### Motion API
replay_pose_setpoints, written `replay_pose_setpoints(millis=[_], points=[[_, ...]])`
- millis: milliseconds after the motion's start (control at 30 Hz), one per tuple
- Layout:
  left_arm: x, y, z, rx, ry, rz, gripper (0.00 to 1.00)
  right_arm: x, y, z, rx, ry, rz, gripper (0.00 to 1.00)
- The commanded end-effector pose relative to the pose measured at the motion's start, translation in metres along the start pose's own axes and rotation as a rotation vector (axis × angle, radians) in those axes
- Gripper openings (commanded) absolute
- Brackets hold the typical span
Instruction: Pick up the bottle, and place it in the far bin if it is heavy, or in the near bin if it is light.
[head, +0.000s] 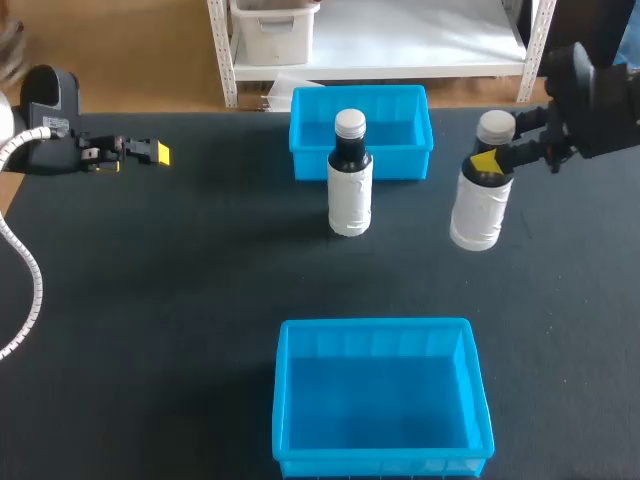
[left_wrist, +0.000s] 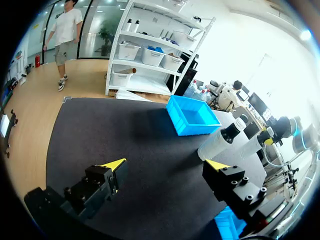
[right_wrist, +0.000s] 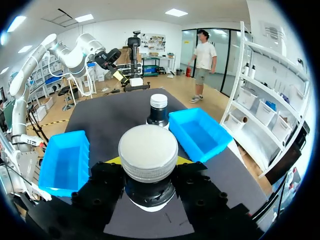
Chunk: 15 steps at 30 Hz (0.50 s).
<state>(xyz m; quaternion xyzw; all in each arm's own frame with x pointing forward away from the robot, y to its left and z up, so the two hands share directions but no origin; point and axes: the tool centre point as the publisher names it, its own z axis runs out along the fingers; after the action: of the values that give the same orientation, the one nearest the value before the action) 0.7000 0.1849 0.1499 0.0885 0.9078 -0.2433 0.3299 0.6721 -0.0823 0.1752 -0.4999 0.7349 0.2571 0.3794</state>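
Two white-labelled bottles with dark necks and grey caps are on the table's far side. My right gripper (head: 490, 160) is shut on the neck of the right bottle (head: 477, 205), which leans slightly; I cannot tell if its base touches the table. In the right wrist view its cap (right_wrist: 148, 152) fills the space between the fingers of that gripper (right_wrist: 148, 167). The other bottle (head: 350, 190) stands upright in front of the far bin (head: 400, 160). The near bin (head: 375, 326) sits at the front middle. My left gripper (head: 150, 152) hangs open and holds nothing at the far left.
Both blue bins hold nothing. In the left wrist view the left gripper (left_wrist: 165, 164) has only dark table mat between its fingers, with the far bin (left_wrist: 192, 129) and both bottles (left_wrist: 220, 142) well ahead of it.
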Motion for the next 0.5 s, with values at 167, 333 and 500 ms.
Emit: replay_pose_setpoints(millis=[167, 333, 500], points=[[0.0, 0.0, 0.0, 0.0, 0.0, 0.0, 1.0, -0.003, 0.009, -0.03, 0.033, 0.014, 0.009, 0.0], [0.0, 0.0, 0.0, 0.0, 0.0, 0.0, 1.0, -0.012, 0.016, -0.041, 0.041, 0.015, 0.013, 0.0], [0.0, 0.0, 0.0, 0.0, 0.0, 0.0, 1.0, -0.026, 0.026, -0.048, 0.037, 0.01, 0.021, 0.0]])
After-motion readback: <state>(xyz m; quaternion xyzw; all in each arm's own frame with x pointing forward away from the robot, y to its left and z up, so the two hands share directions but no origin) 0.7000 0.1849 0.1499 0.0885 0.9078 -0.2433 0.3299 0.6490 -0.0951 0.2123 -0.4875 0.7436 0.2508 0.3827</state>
